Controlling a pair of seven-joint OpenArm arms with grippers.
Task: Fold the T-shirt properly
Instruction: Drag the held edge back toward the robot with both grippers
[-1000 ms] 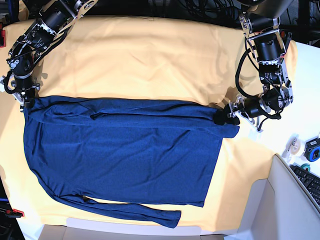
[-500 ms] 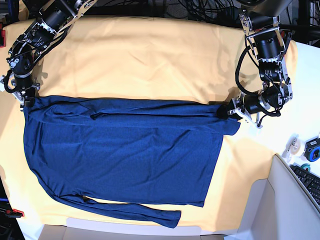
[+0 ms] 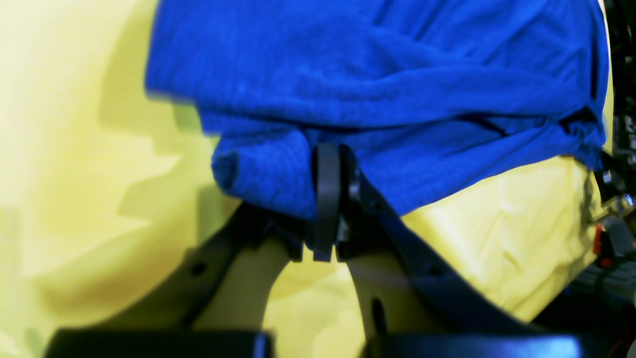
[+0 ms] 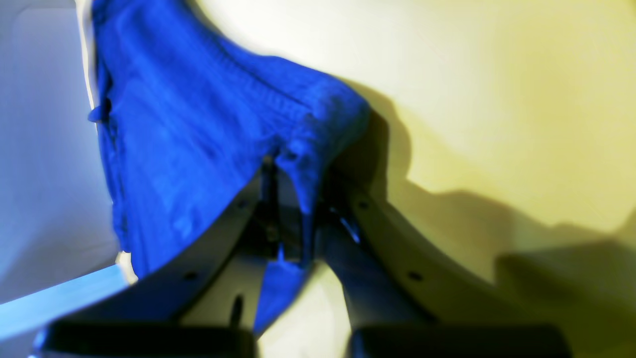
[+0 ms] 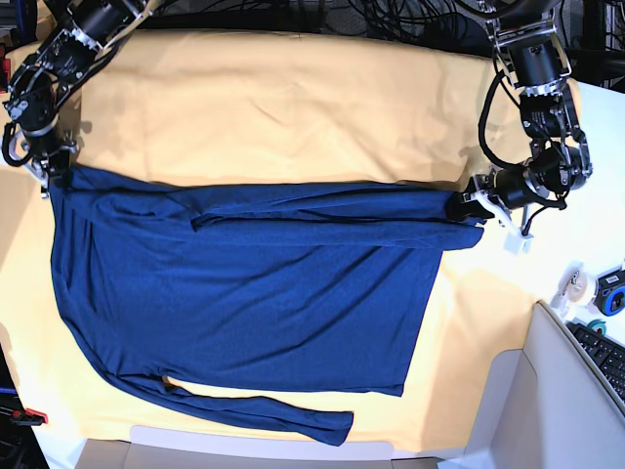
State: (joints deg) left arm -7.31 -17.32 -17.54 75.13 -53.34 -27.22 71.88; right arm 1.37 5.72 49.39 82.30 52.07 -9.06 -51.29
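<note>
Navy long-sleeved T-shirt spread flat on the yellow-clothed bench, left end effector clamped on one upper corner, right end effector clamped on the opposite corner

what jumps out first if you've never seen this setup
The big dark navy T-shirt spread across the yellow table cloth dominates the base view, one long sleeve trailing along its near edge. Next come the two black arms at the shirt's far corners: the left gripper and the right gripper each have their jaws shut on the fabric's edge.
</note>
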